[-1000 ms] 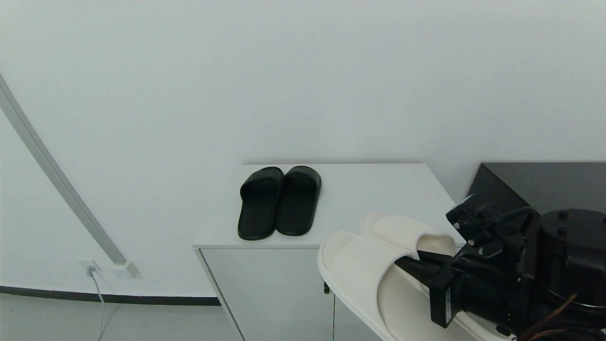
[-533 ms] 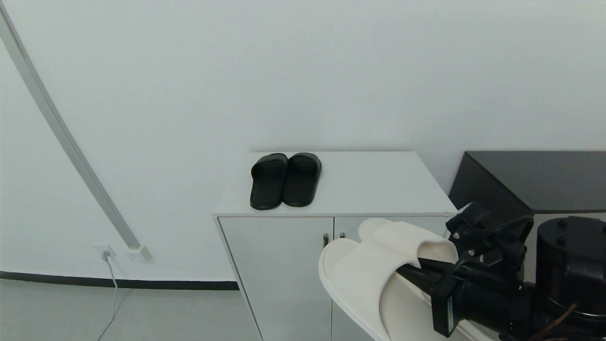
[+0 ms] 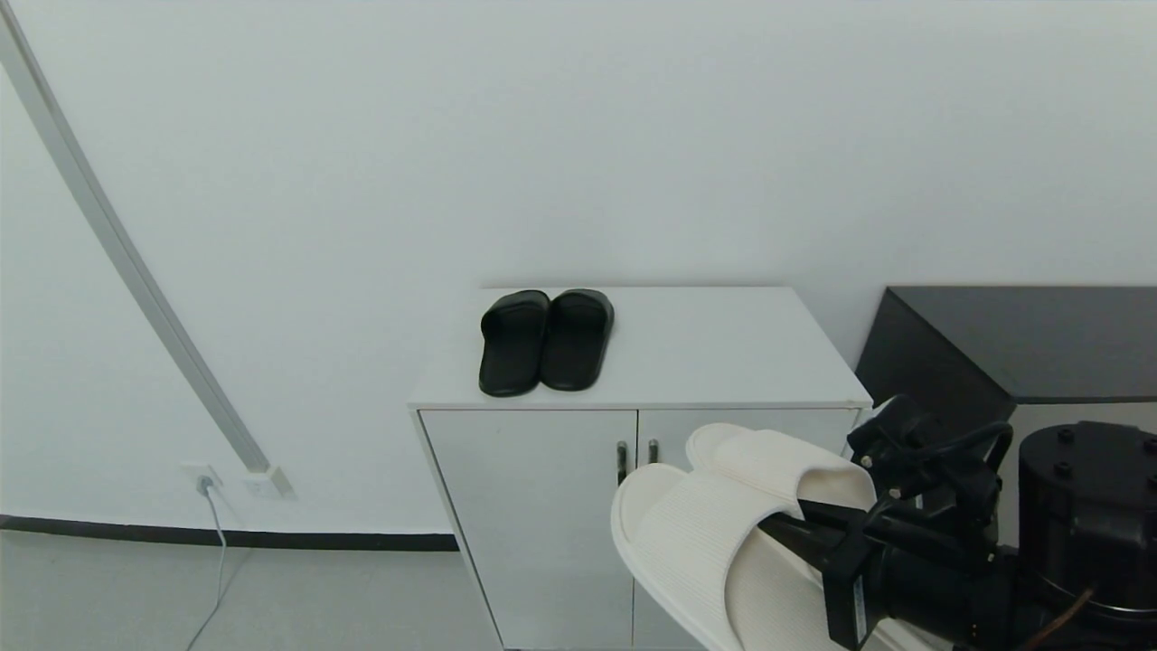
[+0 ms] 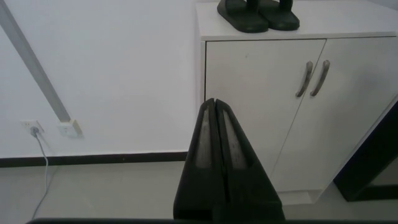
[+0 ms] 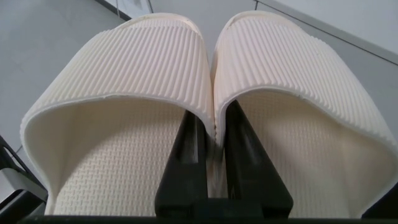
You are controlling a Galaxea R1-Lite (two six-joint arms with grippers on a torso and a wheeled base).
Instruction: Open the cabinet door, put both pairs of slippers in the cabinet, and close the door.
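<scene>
A pair of black slippers (image 3: 545, 341) lies side by side on the left part of the white cabinet (image 3: 714, 353) top. Both cabinet doors are closed, and two metal handles (image 3: 636, 457) meet at the middle. My right gripper (image 3: 800, 524) is in front of the right door, shut on the inner edges of a pair of white slippers (image 3: 723, 515) held together. From the right wrist the white slippers (image 5: 124, 93) flank the gripper (image 5: 214, 134). My left gripper (image 4: 215, 106) is shut on nothing, well back from the cabinet (image 4: 261, 118), facing its left door; the black slippers (image 4: 258, 9) lie above.
A black table (image 3: 1039, 344) stands right of the cabinet. On the wall to the left a grey strip (image 3: 117, 253) slants down to a socket with a cable (image 3: 203, 476). Open grey floor (image 3: 226, 597) lies left of and before the cabinet.
The whole head view has shifted: the cabinet now looks farther off and its doors and handles show. The white slippers stay in the right gripper.
</scene>
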